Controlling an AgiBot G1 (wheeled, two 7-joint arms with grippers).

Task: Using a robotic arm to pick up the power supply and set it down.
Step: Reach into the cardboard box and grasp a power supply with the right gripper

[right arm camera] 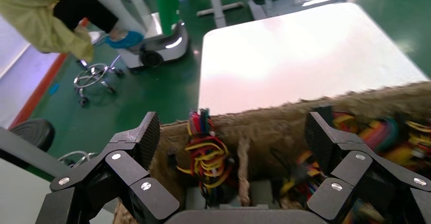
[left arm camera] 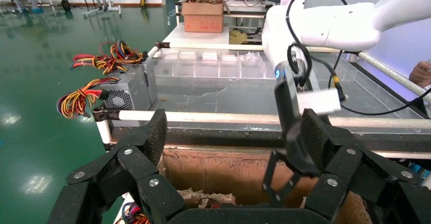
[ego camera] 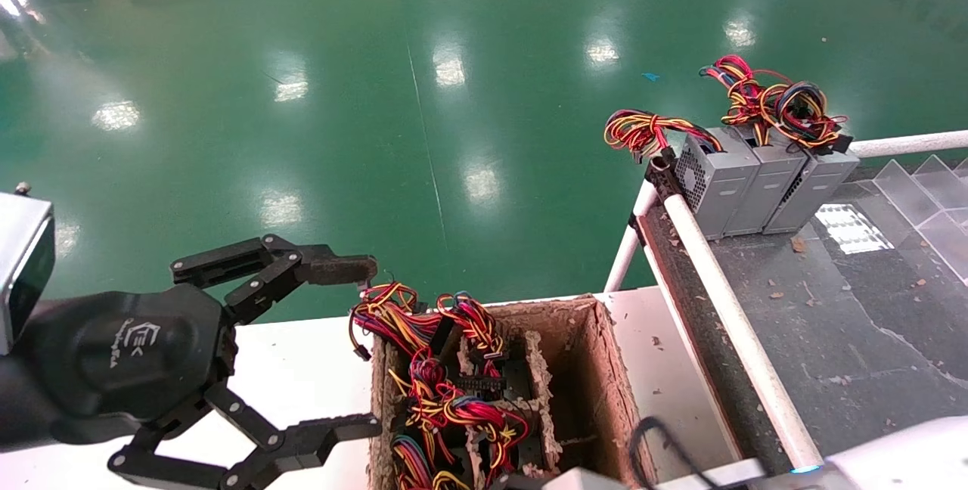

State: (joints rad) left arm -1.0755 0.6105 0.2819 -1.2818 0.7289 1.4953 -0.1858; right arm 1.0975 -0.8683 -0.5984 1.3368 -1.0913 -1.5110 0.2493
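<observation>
My left gripper (ego camera: 370,346) hangs open at the left edge of the brown cardboard box (ego camera: 597,369), nothing between its fingers; the left wrist view shows its fingers (left arm camera: 152,135) spread over the box's wall. My right gripper (right arm camera: 234,132) is open above the same box. Below it a red and yellow wire bundle (right arm camera: 203,153) rises from a grey power supply (right arm camera: 259,191) in a compartment. Tangled wires (ego camera: 439,376) cover the box's left compartments in the head view. The right arm's black fingers (left arm camera: 292,148) reach down over the box's near side.
Three grey power supplies (ego camera: 756,180) with wire bundles stand side by side at the far end of the dark bench (ego camera: 832,324), behind a white rail (ego camera: 726,316). Clear dividers (ego camera: 930,203) sit at the bench's right. A white table (ego camera: 302,369) bears the box. Green floor lies beyond.
</observation>
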